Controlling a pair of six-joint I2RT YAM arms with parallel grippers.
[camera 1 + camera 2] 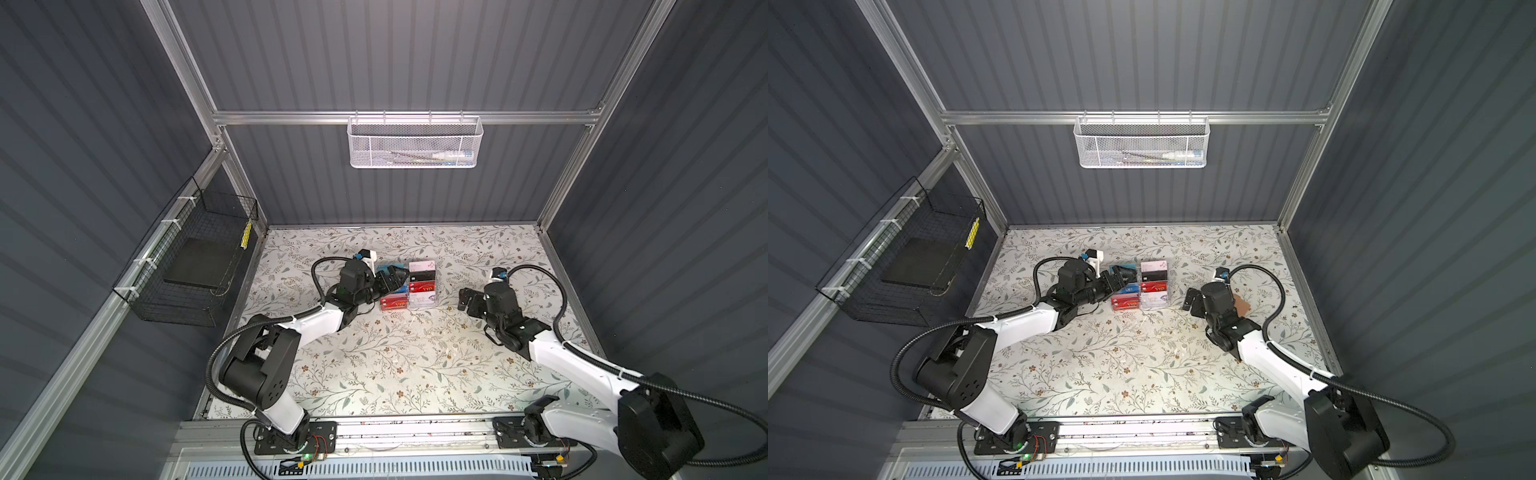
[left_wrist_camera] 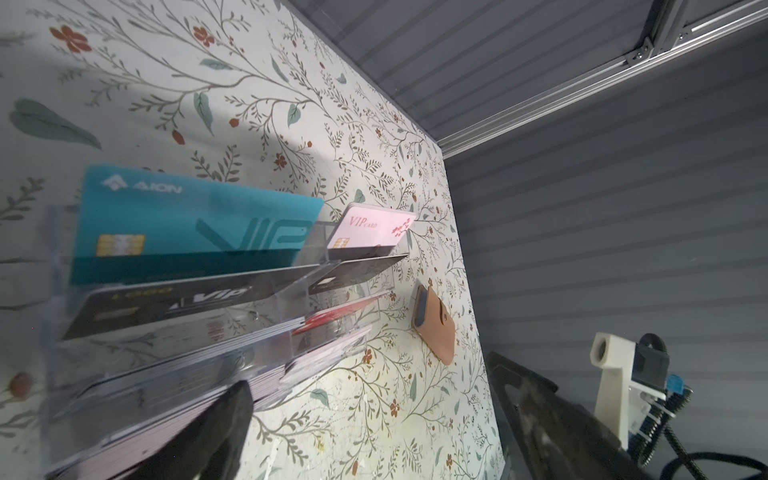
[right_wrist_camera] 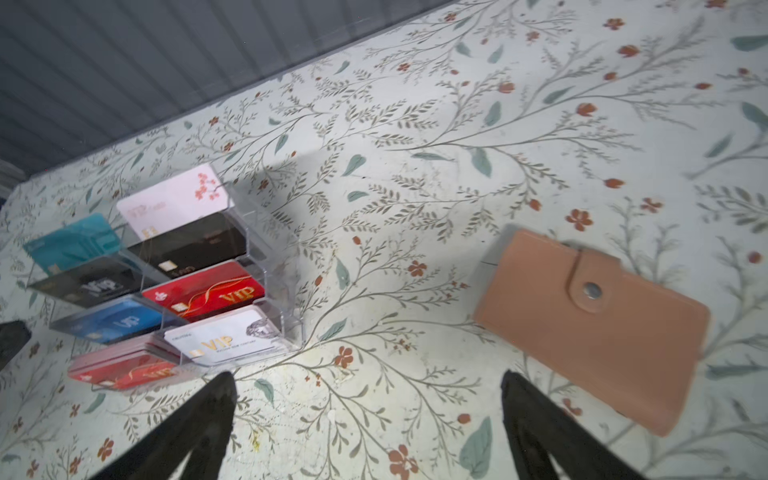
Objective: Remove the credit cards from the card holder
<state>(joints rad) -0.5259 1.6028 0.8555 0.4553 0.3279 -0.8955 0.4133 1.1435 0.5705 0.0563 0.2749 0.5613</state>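
Gaping fingers (image 3: pixel 199 424): both pairs stand wide apart, pinching nothing.
Left gripper (image 1: pixel 397 279): low over the left column of the clear rack (image 3: pixel 286 291), pointing right.
Right gripper (image 1: pixel 464 300): low over the table (image 1: pixel 415 374), pointing left toward the rack.
Arms: both stretched forward, elbows bent inward.
Card holder (image 3: pixel 582 332): closed, snap flap up. It lies flat just beside the right gripper, long axis crosswise to its fingers.
Credit cards (image 3: pixel 208 293): standing in rack tiers.

A clear tiered rack (image 3: pixel 278 266) stands on the floral surface (image 1: pixel 415 365), a white mesh basket (image 1: pixel 374 145) hangs at the back, a black wire basket (image 1: pixel 178 307) at the left
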